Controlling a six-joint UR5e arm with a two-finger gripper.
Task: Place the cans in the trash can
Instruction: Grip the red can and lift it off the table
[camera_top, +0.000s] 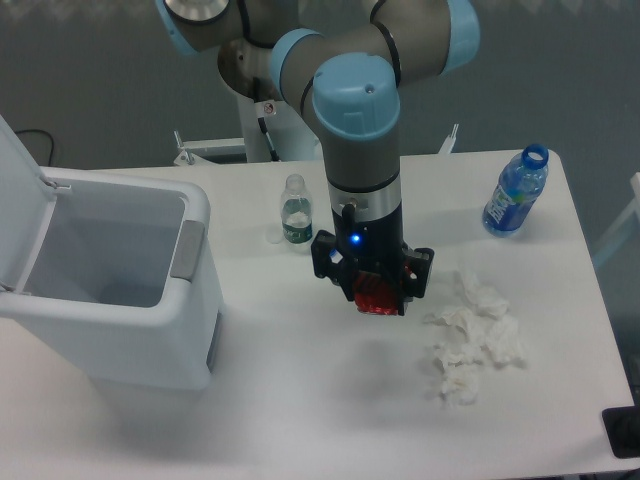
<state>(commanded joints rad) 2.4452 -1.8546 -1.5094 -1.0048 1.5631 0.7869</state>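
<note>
Camera: red can (379, 298) clamped in gripper (380, 300).

Red can (378, 297) in tool (377, 300)

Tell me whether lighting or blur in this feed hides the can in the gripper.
Fixed camera: even, soft light, no harsh glare; red can sharp but mostly hidden by the gripper; a faint shadow lies on the table beneath it.

Arm reaching down over the table, wrist vertical, hand (378, 297) clamped, raised
</note>
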